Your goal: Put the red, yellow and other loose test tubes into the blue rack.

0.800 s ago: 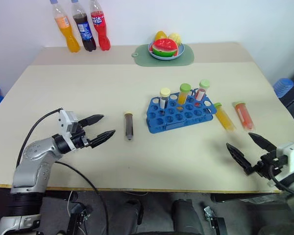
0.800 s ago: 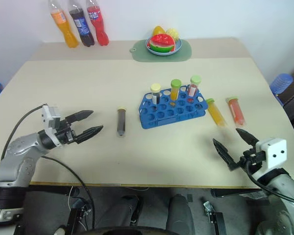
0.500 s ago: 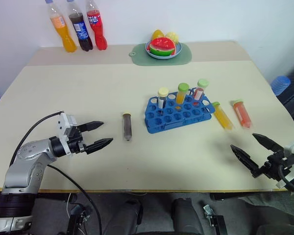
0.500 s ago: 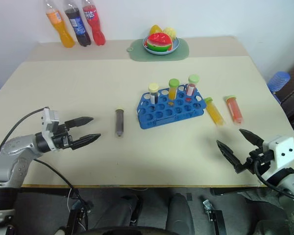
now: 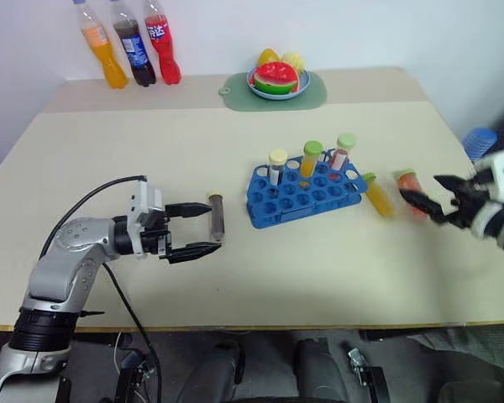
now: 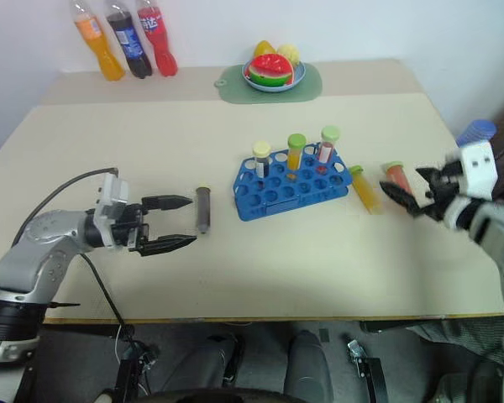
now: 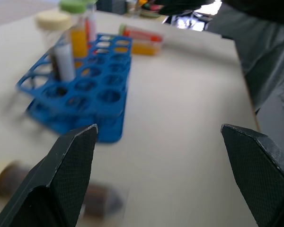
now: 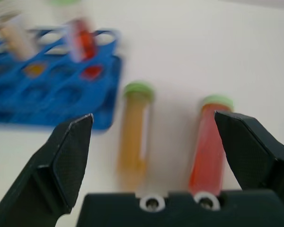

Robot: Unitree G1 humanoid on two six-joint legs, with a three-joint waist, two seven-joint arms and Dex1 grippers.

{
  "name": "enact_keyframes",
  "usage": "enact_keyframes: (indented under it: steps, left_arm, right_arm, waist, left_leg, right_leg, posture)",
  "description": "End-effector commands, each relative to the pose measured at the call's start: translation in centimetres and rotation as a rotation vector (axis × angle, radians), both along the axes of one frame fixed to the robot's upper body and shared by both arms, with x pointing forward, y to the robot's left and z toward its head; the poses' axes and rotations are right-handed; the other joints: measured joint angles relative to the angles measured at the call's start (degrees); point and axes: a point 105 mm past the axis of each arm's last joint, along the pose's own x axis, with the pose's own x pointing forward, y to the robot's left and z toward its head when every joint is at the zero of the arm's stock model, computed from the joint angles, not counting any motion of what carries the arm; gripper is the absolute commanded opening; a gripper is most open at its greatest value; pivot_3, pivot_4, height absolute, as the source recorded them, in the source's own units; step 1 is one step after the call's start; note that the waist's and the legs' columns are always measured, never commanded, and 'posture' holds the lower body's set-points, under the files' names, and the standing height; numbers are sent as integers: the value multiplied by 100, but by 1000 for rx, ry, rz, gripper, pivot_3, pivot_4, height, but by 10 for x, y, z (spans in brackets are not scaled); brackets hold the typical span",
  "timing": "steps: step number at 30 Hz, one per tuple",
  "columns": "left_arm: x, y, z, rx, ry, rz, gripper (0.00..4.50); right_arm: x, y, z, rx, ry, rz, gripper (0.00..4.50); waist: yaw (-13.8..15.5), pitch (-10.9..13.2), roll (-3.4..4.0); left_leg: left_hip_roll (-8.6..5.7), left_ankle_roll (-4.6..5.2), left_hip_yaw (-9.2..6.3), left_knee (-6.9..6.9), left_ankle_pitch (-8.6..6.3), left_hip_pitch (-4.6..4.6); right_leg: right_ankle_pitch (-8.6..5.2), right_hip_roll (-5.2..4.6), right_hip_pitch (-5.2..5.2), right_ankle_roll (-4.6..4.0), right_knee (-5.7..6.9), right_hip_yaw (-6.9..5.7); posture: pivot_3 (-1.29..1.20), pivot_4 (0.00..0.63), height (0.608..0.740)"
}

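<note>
Three loose test tubes lying flat on the tabletop (image 5: 260,260): one dark brown tube (image 5: 217,216) just left of the blue rack (image 5: 307,195), one yellow-orange tube (image 5: 379,196) and one red-orange tube (image 5: 408,187) side by side just right of it. Three more capped tubes (image 5: 312,159) standing upright in the rack's back row. Left gripper (image 5: 200,229) with fingers wide apart beside the dark brown tube; right gripper (image 5: 434,201) also spread wide, near the red-orange tube, holding nothing.
</note>
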Motion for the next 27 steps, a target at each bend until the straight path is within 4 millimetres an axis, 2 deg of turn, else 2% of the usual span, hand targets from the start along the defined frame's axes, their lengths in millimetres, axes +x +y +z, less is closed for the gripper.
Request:
enact_keyframes:
  steps: [1,5,10,13,19,22,27]
  left_arm:
    - [-6,-8,4,-5,-35,-7,4306]
    - [-15,-13,2,-21,-14,-7,4306]
    - [-21,-11,4,-33,12,17,4306]
    - [-24,-9,4,-35,18,33,4306]
    - [-32,-3,5,-46,31,89,4306]
    - [-34,-4,6,-56,36,97,4370]
    - [-33,-4,8,-69,40,108,4370]
  right_arm:
    - [13,-15,-7,-7,161,-101,4500]
    - [34,-27,-7,-82,294,-143,4500]
    - [48,-30,-4,-62,415,-154,4500]
    - [50,-32,-8,-70,453,-158,4500]
    - [42,-26,-38,-117,596,-65,4500]
    - [43,-26,-44,-147,601,-64,3610]
    - [49,-26,-40,-166,554,-68,1033]
  waist:
    - [3,-1,1]
    - [1,4,6]
    - [-10,6,7]
    - [-15,6,7]
    - [-41,5,12]
    - [-44,5,12]
    - [-108,4,11]
  left_leg:
    - [0,-11,0,5,7,-24]
    - [4,-34,7,13,17,-63]
    - [5,-30,12,8,14,-68]
    - [6,-30,10,6,14,-68]
    - [6,-31,12,11,14,-68]
    - [11,-36,12,15,16,-64]
    - [36,-47,15,16,23,-60]
  right_leg:
    - [4,1,-26,4,4,1]
    - [20,7,-65,3,-1,4]
    - [25,9,-64,9,-24,8]
    - [28,11,-62,9,-32,8]
    - [33,14,-60,10,-32,12]
    - [44,22,-57,7,-32,14]
    - [60,46,-55,-11,-32,15]
  posture:
    - [0,150,740]
    - [0,150,740]
    - [0,150,740]
    - [0,150,740]
    - [0,150,740]
    - [0,150,740]
    - [0,150,740]
